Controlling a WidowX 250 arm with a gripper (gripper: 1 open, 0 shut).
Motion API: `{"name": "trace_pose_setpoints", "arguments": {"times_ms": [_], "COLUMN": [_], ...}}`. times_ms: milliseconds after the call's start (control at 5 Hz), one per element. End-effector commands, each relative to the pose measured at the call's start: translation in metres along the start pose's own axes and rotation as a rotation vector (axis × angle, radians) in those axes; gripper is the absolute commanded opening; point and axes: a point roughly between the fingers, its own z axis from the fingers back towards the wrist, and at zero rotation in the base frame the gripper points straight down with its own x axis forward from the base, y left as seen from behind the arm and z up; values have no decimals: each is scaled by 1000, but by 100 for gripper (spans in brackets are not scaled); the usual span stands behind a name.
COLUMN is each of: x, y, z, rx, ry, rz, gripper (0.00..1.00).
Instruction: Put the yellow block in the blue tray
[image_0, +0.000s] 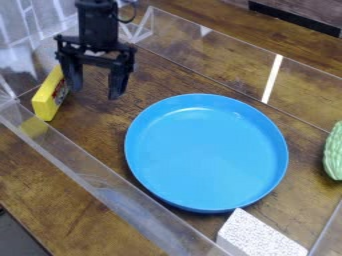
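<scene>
Yellow block (50, 97) beside clear wall (80, 160) | end effector (98, 92) spread wide | speckled pad (259, 236) near blue tray (206, 153)

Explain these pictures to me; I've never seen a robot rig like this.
There is one camera here, looking down at an angle onto a dark wooden surface bounded by clear, see-through walls. The dark machine at the upper left is the end of a robot arm, its gripper. Its jaws stand apart, and no object shows between them.

Beside it, at the left, is the yellow block, resting by the clear wall. The big round blue tray lies toward the middle, with no block in it. At the lower right is a speckled whitish block, and at the right edge something pale green and ridged, cut off by the picture.

The job is to put the yellow block in the tray.
</scene>
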Motion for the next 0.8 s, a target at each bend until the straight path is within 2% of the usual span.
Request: {"name": "trace_pose_setpoints", "arguments": {"times_ms": [0,200,600], "x": [14,18,25], "y": [8,19,47], "z": [20,23,9], "rx": [5,14,28], "ry": [-49,-45,-38], "rz": [-29,-53,-149], "gripper": [100,100,100]}}
